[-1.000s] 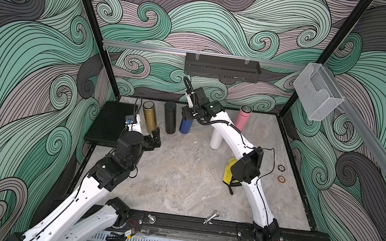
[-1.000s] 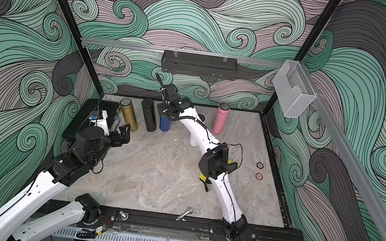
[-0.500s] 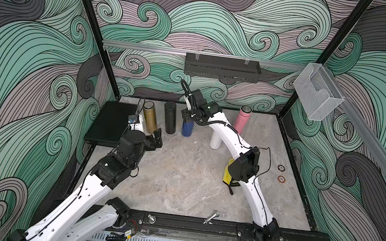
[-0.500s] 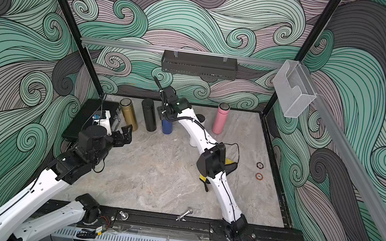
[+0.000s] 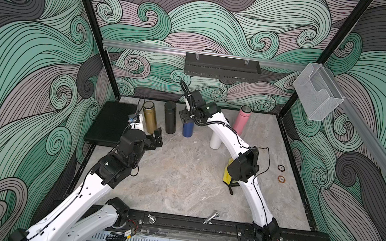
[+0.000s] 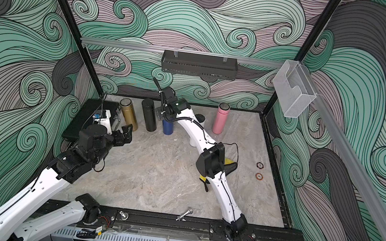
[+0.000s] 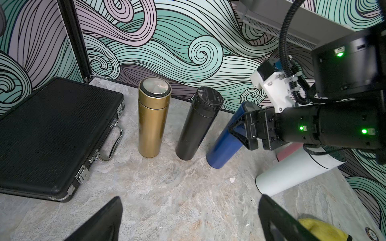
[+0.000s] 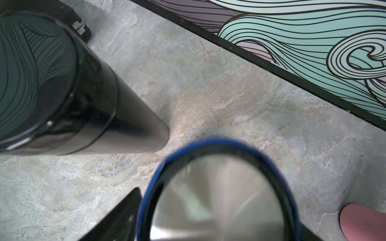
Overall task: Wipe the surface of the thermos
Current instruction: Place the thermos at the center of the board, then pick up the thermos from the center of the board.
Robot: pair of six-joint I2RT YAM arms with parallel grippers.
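Along the back wall of the worktop [image 5: 178,187], bottles stand upright in a loose row: gold thermos [image 5: 150,118], black thermos [image 5: 169,118], blue thermos [image 5: 187,130], white thermos [image 5: 215,141], pink thermos [image 5: 242,119]. A black case [image 5: 111,123] lies flat on the left arm's side.

- Right end effector [image 5: 187,122] comes down from above and straddles the blue thermos at its cap end, which keeps the bottle vertical, base on the worktop just beside the black one. One finger lies against the blue wall in the left wrist view. Whether it clamps or has let go, I cannot tell.
- Left end effector [image 5: 157,136] has its jaws spread wide and empty, near the gold thermos and facing the row. Likely waiting its turn.
- Yellow cloth [image 5: 227,174] lies on the worktop under the right arm's elbow, well apart from the blue thermos, with nothing holding it. So probably no wiping is under way.

Against a second ago, the blue thermos sits slightly lower in both top views, which reads as a set-down. The left arm has edged a little toward the row.
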